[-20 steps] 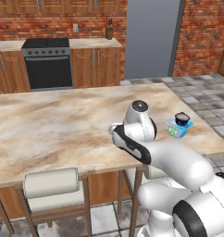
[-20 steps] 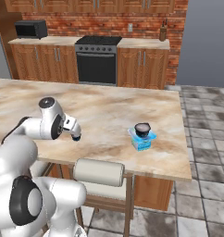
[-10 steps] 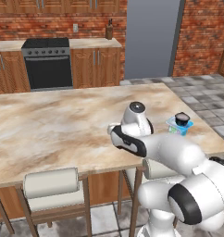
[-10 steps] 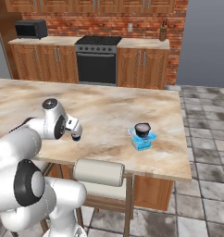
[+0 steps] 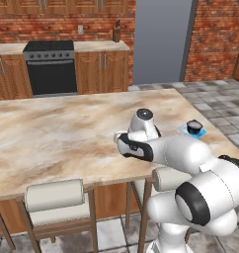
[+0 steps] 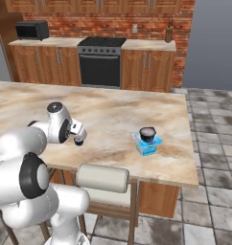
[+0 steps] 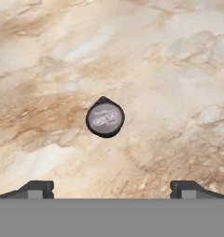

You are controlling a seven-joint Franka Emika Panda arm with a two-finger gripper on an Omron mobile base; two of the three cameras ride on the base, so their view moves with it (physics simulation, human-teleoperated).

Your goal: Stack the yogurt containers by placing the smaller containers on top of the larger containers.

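Observation:
One smaller container (image 7: 104, 117), a tiny round dark cup with a pale printed top, stands alone on the marble counter (image 7: 169, 69). It sits straight ahead of my gripper (image 7: 111, 187), between the lines of the two fingertips (image 7: 37, 187) and apart from both. The jaws stand wide open and hold nothing. My gripper (image 5: 122, 143) hovers low over the counter's near side (image 6: 79, 140). Further right, the larger container (image 5: 192, 132), a pale blue squarish tub (image 6: 147, 144), carries another dark cup (image 6: 147, 133) on top (image 5: 194, 126).
The counter (image 5: 52, 133) ends close beyond the tub on the right. A stool with a pale cushion (image 5: 55, 195) is tucked under the near edge (image 6: 101, 178). A black stove (image 5: 50, 66) and wooden cabinets line the back wall.
The arm's elbow has swung a little while the hand has barely shifted over the counter. The jaws stay open, and the tub with its cup has not moved.

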